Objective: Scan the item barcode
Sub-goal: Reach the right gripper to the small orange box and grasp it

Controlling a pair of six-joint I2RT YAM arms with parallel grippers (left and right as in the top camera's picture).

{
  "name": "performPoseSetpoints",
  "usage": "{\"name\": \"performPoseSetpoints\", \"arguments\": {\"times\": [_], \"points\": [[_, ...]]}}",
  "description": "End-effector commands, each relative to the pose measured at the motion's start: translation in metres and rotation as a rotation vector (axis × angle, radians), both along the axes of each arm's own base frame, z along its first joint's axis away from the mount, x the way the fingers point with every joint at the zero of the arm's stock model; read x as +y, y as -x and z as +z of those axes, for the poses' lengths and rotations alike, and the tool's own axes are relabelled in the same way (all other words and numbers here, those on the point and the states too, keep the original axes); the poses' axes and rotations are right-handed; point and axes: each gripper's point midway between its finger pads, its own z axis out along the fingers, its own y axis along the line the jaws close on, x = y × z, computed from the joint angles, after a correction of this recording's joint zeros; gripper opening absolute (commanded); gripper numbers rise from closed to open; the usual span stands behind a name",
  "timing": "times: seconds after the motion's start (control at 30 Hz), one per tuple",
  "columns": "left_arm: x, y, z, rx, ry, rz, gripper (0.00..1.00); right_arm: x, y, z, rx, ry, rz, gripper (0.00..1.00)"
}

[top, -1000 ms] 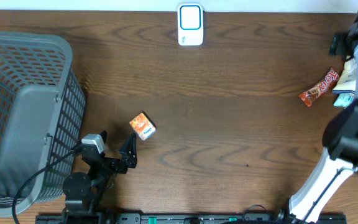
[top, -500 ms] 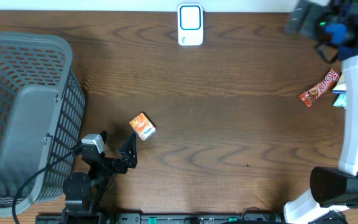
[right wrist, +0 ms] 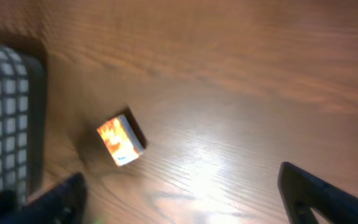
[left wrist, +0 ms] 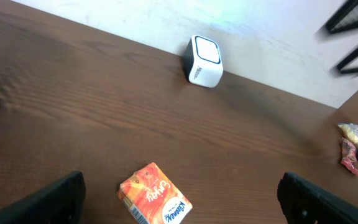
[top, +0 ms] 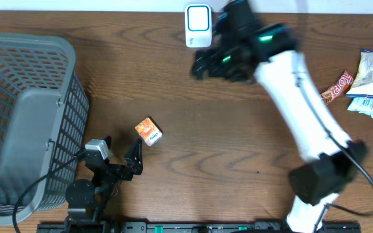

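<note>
The small orange carton (top: pixel 149 131) lies free on the table, well apart from the white scanner (top: pixel 198 26), nearer the robot and to its left; the right gripper (top: pixel 203 65) hangs just beside the scanner, jaws wide, empty; the left gripper (top: pixel 120 149), near the carton, is likewise spread and empty. Likely risks: a skewed pinch skids or tips the light carton; its barcode, unseen here, may end up facing away from the scanner.

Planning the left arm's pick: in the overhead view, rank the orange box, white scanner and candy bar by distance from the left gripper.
1. Orange box: nearest, just ahead and slightly right of the open left gripper.
2. White scanner: at the far edge, near the middle.
3. Candy bar: farthest, well out on the right side.
</note>
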Motion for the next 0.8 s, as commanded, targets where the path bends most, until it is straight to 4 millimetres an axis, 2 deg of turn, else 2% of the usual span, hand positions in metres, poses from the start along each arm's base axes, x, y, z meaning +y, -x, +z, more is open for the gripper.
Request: {"name": "performPoseSetpoints", "arguments": {"times": [0.0,0.03,0.1,0.17,0.27,0.33,0.4,0.47,0.63,0.77], "points": [[0.000,0.000,-0.008,0.022,0.003,0.005,0.98,0.031,0.019,-0.055,0.106,0.043,0.071,0.77],[0.001,0.000,-0.008,0.022,0.003,0.005,0.98,0.039,0.023,-0.067,0.123,0.055,0.098,0.68],[0.001,0.000,-0.008,0.022,0.003,0.005,0.98,0.055,0.033,-0.087,0.170,0.059,0.142,0.60],[0.000,0.000,-0.008,0.022,0.003,0.004,0.98,0.075,0.045,-0.102,0.221,0.017,0.190,0.60],[0.001,0.000,-0.008,0.022,0.003,0.005,0.98,0.104,0.063,-0.113,0.280,-0.077,0.290,0.65],[0.001,0.000,-0.008,0.022,0.003,0.005,0.98,0.117,0.073,-0.122,0.318,-0.107,0.325,0.66],[0.000,0.000,-0.008,0.022,0.003,0.005,0.98,0.123,0.079,-0.133,0.342,-0.096,0.326,0.57],[0.001,0.000,-0.008,0.022,0.003,0.005,0.98,0.127,0.086,-0.144,0.382,-0.081,0.301,0.53],[0.001,0.000,-0.008,0.022,0.003,0.005,0.98,0.137,0.098,-0.163,0.476,-0.055,0.182,0.56],[0.001,0.000,-0.008,0.022,0.003,0.005,0.98,0.140,0.099,-0.182,0.494,0.007,0.067,0.57]]}}
